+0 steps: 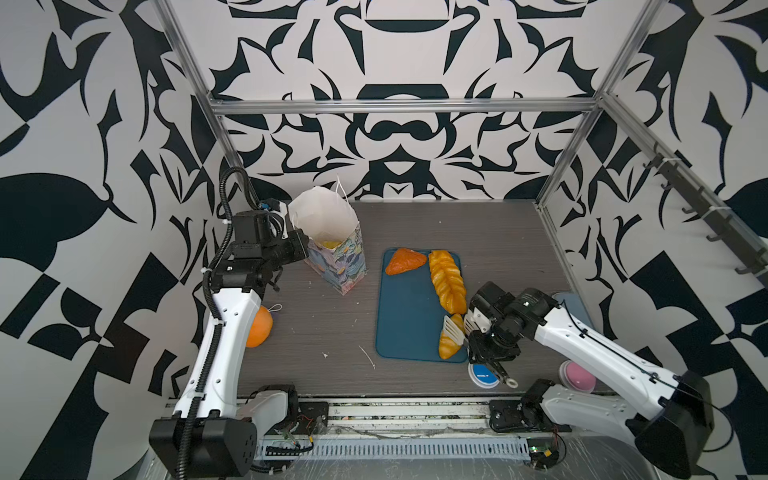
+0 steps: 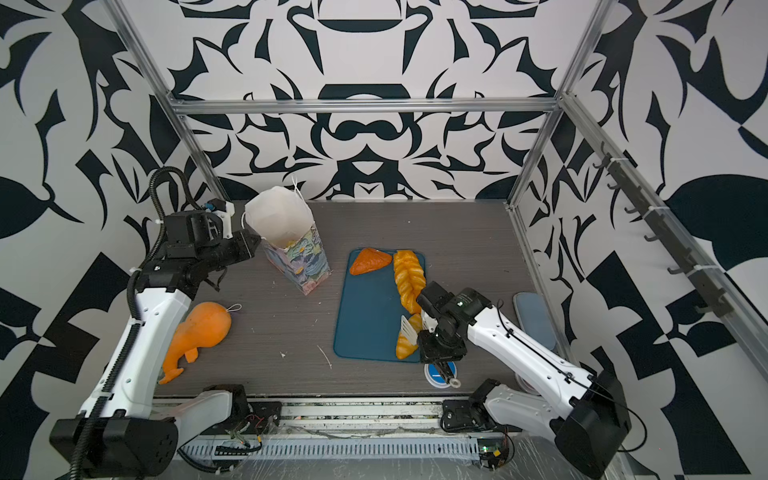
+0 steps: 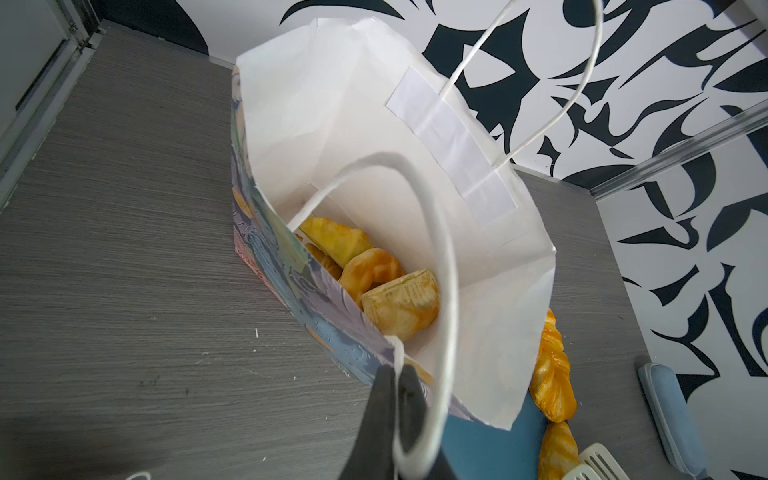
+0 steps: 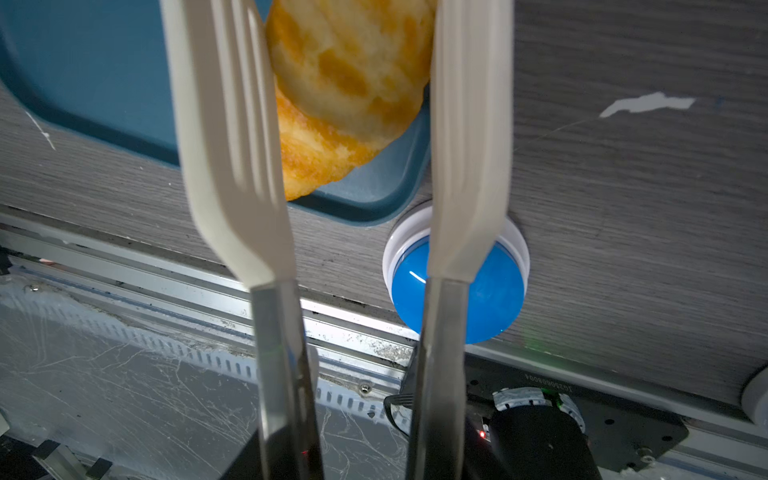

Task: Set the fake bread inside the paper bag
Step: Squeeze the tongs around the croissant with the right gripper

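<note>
The paper bag (image 1: 337,259) (image 2: 300,259) stands upright at the back left, its white inside (image 3: 365,124) open. Several fake bread pieces (image 3: 399,303) lie in its bottom. My left gripper (image 1: 304,246) (image 3: 397,376) is shut on the bag's near rim by a string handle. On the blue tray (image 1: 405,324) (image 2: 365,324) lie a dark orange triangle (image 1: 405,261), a long braided loaf (image 1: 446,280) (image 3: 550,374) and a croissant (image 1: 448,347) (image 4: 349,83). My right gripper (image 1: 473,332) (image 4: 357,449) holds white tongs (image 4: 232,145) whose blades flank the croissant.
An orange soft toy with a string loop (image 1: 259,326) (image 2: 203,328) lies by the left arm. A blue button (image 1: 484,374) (image 4: 457,291) sits just off the tray's near right corner, a pink one (image 1: 577,374) further right. A grey-blue pad (image 2: 534,320) lies along the right wall.
</note>
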Controlling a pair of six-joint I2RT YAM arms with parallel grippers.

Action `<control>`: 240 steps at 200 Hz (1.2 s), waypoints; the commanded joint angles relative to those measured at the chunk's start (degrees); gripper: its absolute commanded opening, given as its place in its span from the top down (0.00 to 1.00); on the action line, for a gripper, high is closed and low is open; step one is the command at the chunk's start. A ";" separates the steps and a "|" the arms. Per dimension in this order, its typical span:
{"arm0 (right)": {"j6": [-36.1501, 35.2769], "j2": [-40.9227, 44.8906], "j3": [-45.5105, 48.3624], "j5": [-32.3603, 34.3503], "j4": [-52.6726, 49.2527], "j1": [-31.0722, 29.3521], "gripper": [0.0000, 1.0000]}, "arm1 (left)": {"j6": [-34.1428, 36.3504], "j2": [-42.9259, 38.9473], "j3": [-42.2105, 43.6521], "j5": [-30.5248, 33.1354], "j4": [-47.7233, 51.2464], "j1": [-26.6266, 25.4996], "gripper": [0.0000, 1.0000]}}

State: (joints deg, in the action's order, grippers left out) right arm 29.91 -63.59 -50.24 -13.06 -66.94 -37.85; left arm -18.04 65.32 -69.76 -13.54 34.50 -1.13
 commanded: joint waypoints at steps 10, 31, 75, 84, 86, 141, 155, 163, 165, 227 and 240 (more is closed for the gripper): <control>-0.12 -0.03 -1.05 -0.04 1.92 -0.02 0.56 | -0.25 0.34 0.15 -0.72 -0.14 0.07 1.00; -0.15 -0.13 -1.04 -0.12 2.15 0.05 0.61 | -0.28 0.35 0.15 -0.63 -0.13 0.09 1.00; -0.29 0.40 -1.61 -0.26 2.10 0.05 0.68 | -0.28 0.34 0.15 -0.54 -0.06 0.11 1.00; -0.29 0.64 -1.85 -0.27 2.07 -0.03 0.70 | -0.31 0.40 0.15 -0.59 -0.07 0.07 1.00; -0.29 0.66 -1.94 -0.23 2.01 -0.01 0.70 | -0.32 0.35 0.15 -0.56 -0.08 0.07 1.00; -0.93 2.36 -3.24 -0.34 1.82 -0.19 0.74 | -0.25 0.51 0.15 -0.47 -0.07 0.09 1.00; -0.93 2.59 -3.80 -0.40 1.50 -0.30 0.74 | -0.28 0.55 0.18 -0.48 -0.08 0.13 1.00; -0.91 2.76 -4.20 -0.37 1.38 -0.38 0.74 | -0.26 0.53 0.15 -0.51 -0.12 0.09 1.00; -0.91 2.77 -4.31 -0.32 1.33 -0.43 0.74 | -0.24 0.52 0.15 -0.43 -0.11 0.12 1.00; -0.97 3.04 -6.54 -0.39 0.49 -0.83 0.75 | -0.28 0.64 0.15 -0.36 -0.01 0.16 1.00; -0.99 2.86 -6.71 -0.30 0.83 -0.83 0.75 | -0.29 0.62 0.14 -0.32 0.03 0.14 1.00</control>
State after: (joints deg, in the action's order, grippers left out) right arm 29.69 -61.65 -54.02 -13.13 -66.37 -38.35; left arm -18.04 65.69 -69.76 -13.52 34.48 -1.13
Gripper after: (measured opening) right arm 0.252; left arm 0.060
